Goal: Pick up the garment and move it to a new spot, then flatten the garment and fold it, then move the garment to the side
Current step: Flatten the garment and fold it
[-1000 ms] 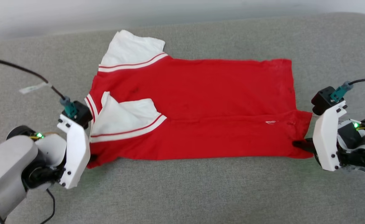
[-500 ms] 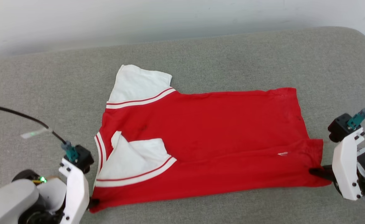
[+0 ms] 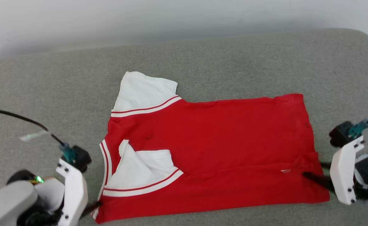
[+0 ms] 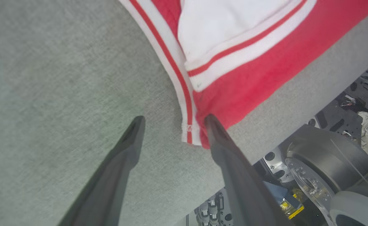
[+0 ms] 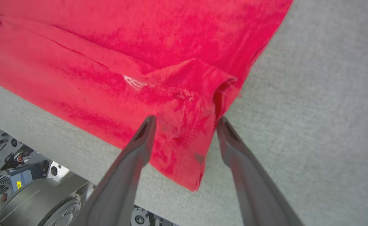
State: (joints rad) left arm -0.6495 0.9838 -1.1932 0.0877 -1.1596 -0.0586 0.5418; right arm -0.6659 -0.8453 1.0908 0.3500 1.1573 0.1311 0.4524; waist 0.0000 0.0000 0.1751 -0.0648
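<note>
The garment [image 3: 221, 141] lies spread on the grey cushion, red, with one white sleeve at the back and the other folded onto its body. Its near long edge is folded over. My left gripper [image 3: 91, 207] is at the near left corner. In the left wrist view it [image 4: 174, 124] stands open, with the striped collar trim [image 4: 188, 125] between its fingers and the right finger touching the red cloth [image 4: 249, 78]. My right gripper [image 3: 312, 175] is at the near right corner. There it [image 5: 186, 121] is open astride the rumpled hem corner of the garment [image 5: 140, 47].
The grey cushion [image 3: 202, 53] reaches back to a pale wall [image 3: 171, 18]. Its front edge runs just below the garment. Past that edge the wrist views show the robot's base [image 4: 322, 163] and more of its machinery [image 5: 30, 188]. A black cable [image 3: 20, 117] arcs over the cushion at left.
Both grippers have opened and let go of the garment's near corners. The whole head picture has shifted downward, so the camera moved; the garment still lies flat.
</note>
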